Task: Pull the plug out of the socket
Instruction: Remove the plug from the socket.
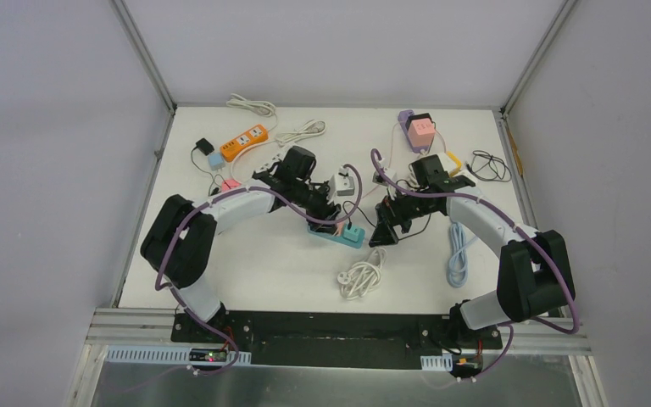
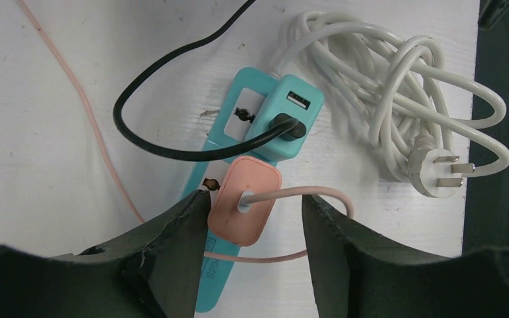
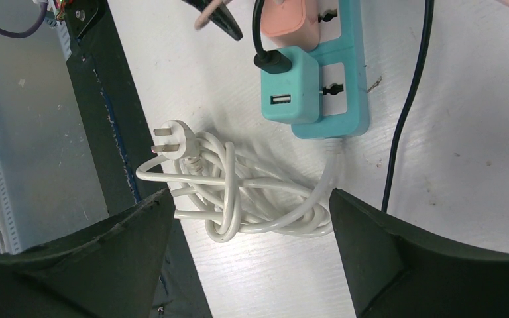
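While our left gripper (image 2: 253, 202) hung low over the middle of the white table (image 1: 246, 254), its jaws stood half-spread on either side of the pink plug (image 2: 238, 218). The left finger (image 2: 179, 232) lay against the plug's edge or just beside it, and we could not tell which. The right finger (image 2: 325, 232) stood apart from it with a clear gap, so nothing was clamped. The plug sat seated in the teal power strip (image 2: 244, 81), with its pink cable (image 2: 86, 119) looping away across the table. In the next socket we saw a teal USB adapter (image 2: 290, 109) with a black cable (image 2: 152, 142) plugged into its face. A coiled white cord (image 2: 384, 86) lay just beside the strip, its pronged end bare on the table. Our right gripper (image 3: 252, 205) hovered with its jaws wide apart above that coil and the near end of the strip, holding nothing.
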Robot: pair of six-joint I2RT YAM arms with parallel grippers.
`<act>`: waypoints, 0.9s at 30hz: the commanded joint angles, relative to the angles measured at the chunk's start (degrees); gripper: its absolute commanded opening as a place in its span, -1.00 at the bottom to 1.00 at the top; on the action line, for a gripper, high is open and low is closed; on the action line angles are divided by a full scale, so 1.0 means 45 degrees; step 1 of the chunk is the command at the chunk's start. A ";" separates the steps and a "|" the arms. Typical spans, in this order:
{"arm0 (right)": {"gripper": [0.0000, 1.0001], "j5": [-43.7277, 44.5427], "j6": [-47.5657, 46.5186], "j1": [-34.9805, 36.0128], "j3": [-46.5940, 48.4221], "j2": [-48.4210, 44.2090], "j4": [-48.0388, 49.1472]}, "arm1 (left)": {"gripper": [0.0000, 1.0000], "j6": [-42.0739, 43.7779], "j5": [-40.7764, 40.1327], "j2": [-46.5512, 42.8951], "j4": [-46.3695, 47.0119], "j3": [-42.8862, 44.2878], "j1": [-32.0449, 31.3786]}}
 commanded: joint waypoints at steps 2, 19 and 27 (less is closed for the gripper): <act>0.80 -0.0407 -0.0127 -0.0105 0.0019 -0.0072 0.0253 | 0.01 0.0576 -0.0352 0.0118 0.0163 0.0267 -0.0419; 0.80 0.0695 0.0839 0.0257 -0.0283 -0.0051 0.1392 | -0.78 -0.0183 -0.2063 -0.0750 0.1322 -0.1446 -0.1077; 0.67 0.1314 -0.2232 0.0617 0.0018 0.0312 0.1949 | -1.00 -0.1587 -0.3578 -0.2363 0.3743 -0.3487 -0.1790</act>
